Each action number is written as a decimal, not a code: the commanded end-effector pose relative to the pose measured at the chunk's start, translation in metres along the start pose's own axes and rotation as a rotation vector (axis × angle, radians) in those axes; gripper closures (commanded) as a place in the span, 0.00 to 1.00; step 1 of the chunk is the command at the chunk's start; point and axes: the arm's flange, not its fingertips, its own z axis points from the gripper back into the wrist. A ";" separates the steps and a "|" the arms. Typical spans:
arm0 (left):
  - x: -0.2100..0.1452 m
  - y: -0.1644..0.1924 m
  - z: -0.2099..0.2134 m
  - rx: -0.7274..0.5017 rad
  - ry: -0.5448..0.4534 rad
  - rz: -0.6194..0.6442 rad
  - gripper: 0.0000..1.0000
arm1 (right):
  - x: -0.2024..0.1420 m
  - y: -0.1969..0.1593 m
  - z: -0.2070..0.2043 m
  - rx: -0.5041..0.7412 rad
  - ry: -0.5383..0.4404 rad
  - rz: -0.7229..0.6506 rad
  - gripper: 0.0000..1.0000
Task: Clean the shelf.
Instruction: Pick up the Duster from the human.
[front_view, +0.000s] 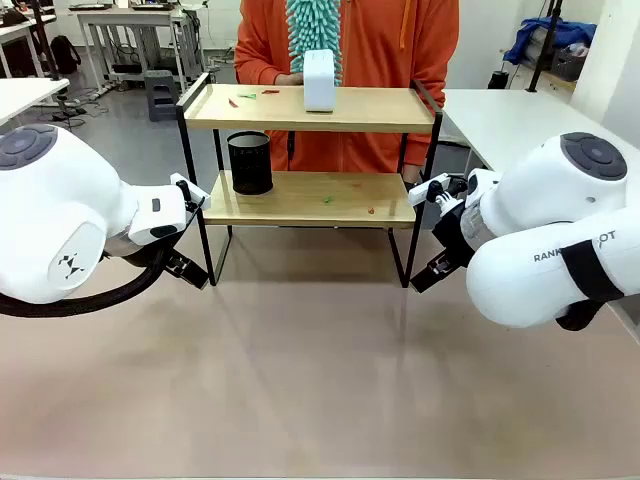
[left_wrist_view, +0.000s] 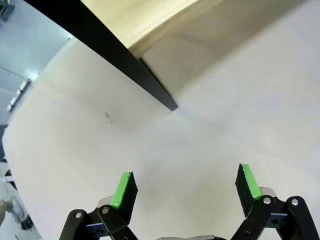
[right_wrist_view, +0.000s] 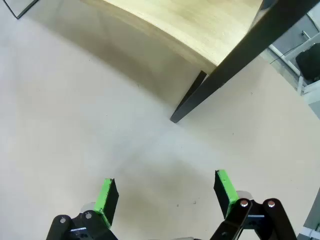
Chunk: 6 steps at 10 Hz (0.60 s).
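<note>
The shelf, two light wooden boards in a thin black frame, stands at the middle of the table. Small red and green scraps lie on both boards. A white box sits on the top board and a black mesh cup on the lower one. A person in orange stands behind it holding a teal fluffy duster. My left gripper hangs open by the shelf's front left leg. By the front right leg, my right gripper is open too. Both sets of fingers hold nothing.
The beige table top stretches out in front of the shelf. A second white table stands at the right, and another table corner at the far left.
</note>
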 end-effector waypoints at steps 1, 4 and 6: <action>0.000 0.000 0.000 0.000 0.000 0.000 0.00 | 0.000 0.000 0.000 0.000 0.000 0.000 0.00; 0.000 0.000 0.000 0.000 0.000 0.000 0.00 | 0.000 0.000 0.000 0.000 0.000 0.000 0.00; 0.000 0.000 0.000 0.000 0.000 0.000 0.00 | 0.000 0.000 0.000 0.000 0.000 0.000 0.00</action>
